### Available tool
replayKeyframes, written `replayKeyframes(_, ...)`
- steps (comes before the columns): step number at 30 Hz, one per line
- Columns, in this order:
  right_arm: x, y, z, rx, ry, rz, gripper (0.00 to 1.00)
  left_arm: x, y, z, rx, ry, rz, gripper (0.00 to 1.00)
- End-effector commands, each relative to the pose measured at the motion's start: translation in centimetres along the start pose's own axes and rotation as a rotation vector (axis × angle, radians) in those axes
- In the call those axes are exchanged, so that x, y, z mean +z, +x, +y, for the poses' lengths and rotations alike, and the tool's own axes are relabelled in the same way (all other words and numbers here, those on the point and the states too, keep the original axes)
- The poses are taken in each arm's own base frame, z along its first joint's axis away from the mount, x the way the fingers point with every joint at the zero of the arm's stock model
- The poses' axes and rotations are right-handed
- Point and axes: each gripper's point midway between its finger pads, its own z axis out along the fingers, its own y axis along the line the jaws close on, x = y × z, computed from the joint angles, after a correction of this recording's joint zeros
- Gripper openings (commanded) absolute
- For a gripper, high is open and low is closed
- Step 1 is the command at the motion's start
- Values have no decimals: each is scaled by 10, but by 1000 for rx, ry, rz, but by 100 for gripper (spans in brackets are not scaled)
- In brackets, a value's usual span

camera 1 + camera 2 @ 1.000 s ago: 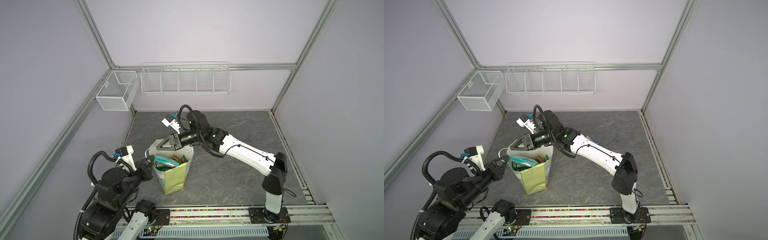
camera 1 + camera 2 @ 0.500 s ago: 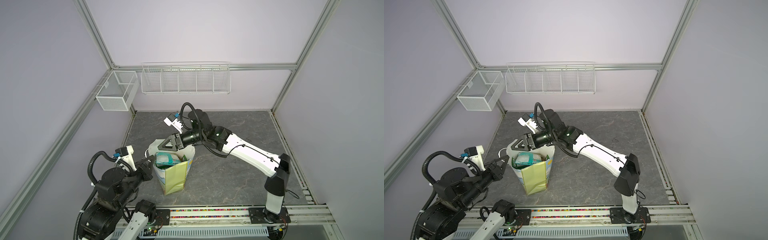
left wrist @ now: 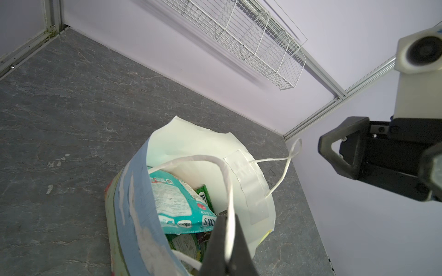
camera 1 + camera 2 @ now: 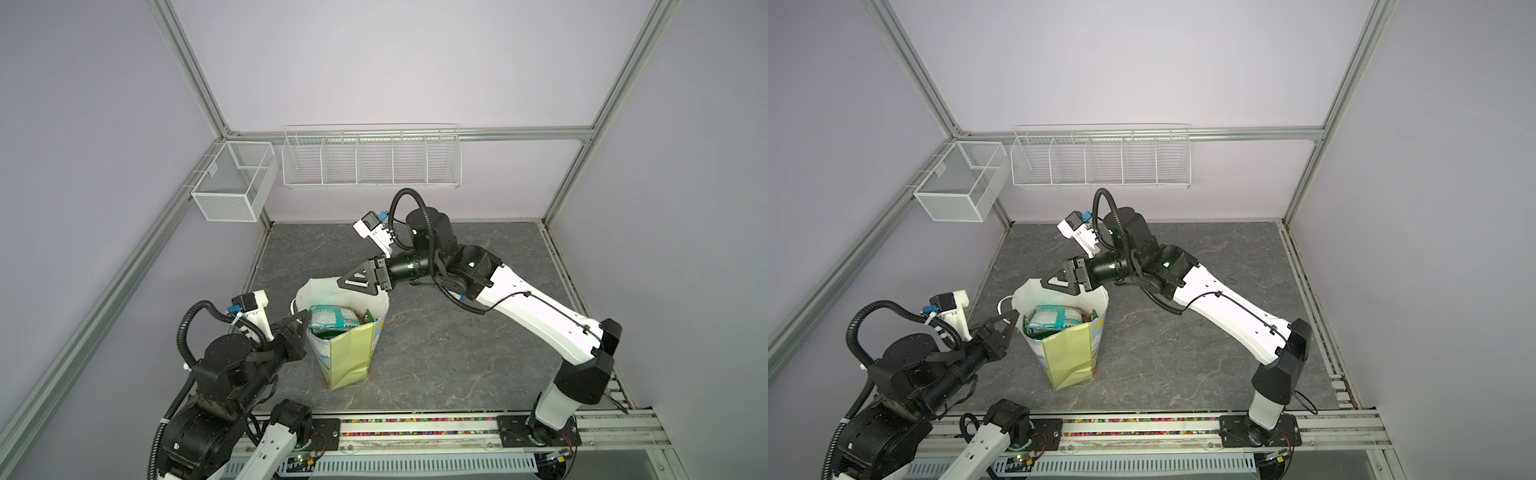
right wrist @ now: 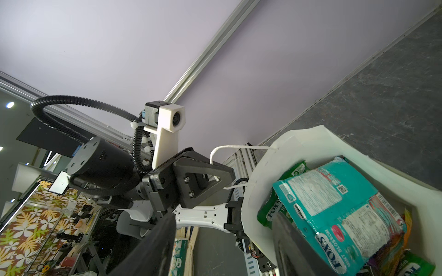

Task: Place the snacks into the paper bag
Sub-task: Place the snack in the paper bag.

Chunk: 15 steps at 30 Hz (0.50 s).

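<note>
The paper bag (image 4: 351,357) stands on the bench (image 4: 457,357), a teal FOX'S packet (image 4: 332,323) topping the snacks (image 5: 282,208) inside. The left gripper (image 3: 226,221) pinches its cord handle (image 3: 224,172); the right gripper (image 4: 344,283) hangs wide and empty above the mouth.

**Two high views, two close ones, all meeting at the paper bag (image 4: 349,353)**

Both top views sit high above the front rail (image 4: 415,426), looking steeply down and toward the back wall (image 4: 374,62). They are far enough off to take in the whole table (image 4: 457,353) and both arms, and they share almost everything, shifted slightly sideways. The left wrist view sits close at the bag's rim, facing across its mouth to the wire rack (image 3: 263,45) and the right wrist camera (image 3: 421,51). The right wrist view looks from close over the opposite rim, facing the left wrist camera (image 5: 175,118). These two share the bag's open mouth.
</note>
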Motion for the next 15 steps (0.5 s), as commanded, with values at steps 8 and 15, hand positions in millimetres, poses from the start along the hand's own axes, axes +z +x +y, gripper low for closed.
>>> replayKeyframes(8, -43, 3, -35, -2, 156, -67, 71, 5, -5, -4, 6, 8, -8, 0)
replayKeyframes(15, -72, 6, -52, 7, 233, -107, 73, 10, -6, -6, 3, 13, -4, 0)
